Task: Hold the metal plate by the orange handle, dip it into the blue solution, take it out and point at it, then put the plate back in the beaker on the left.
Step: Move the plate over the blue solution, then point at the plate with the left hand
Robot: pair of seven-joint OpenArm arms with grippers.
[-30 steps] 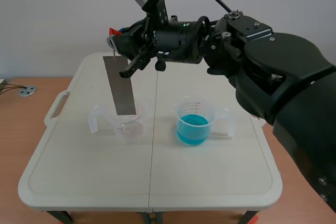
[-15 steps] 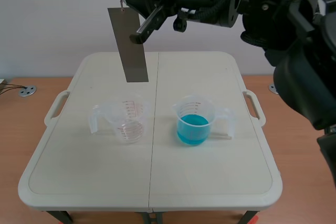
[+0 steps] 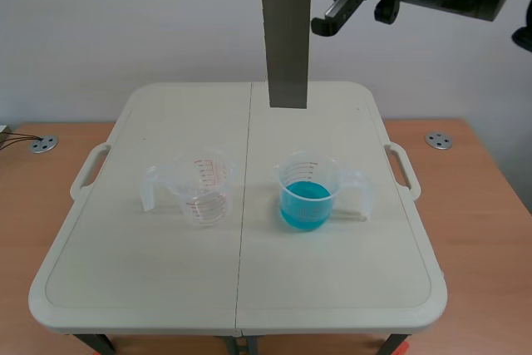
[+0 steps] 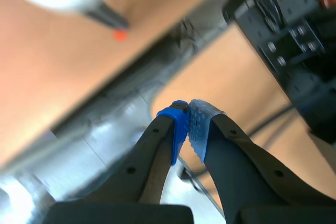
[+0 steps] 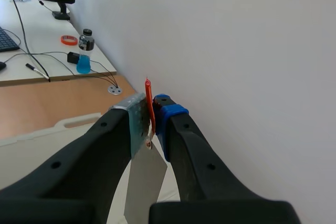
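I found the right end effector (image 5: 152,116) high over the bench (image 3: 150,272), its fingers pinched on the orange handle (image 5: 149,100). The metal plate (image 3: 285,39) hung upright beneath it, lower edge well above the blue-solution beaker (image 3: 307,191) and the left beaker (image 3: 202,189), whose red graduations I couldn't read. The left end effector (image 4: 188,124) was closed, holding nothing.

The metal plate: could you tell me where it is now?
In the scene view the metal plate hangs upright from the right gripper, high over the table, right of centre, above the blue-solution beaker.
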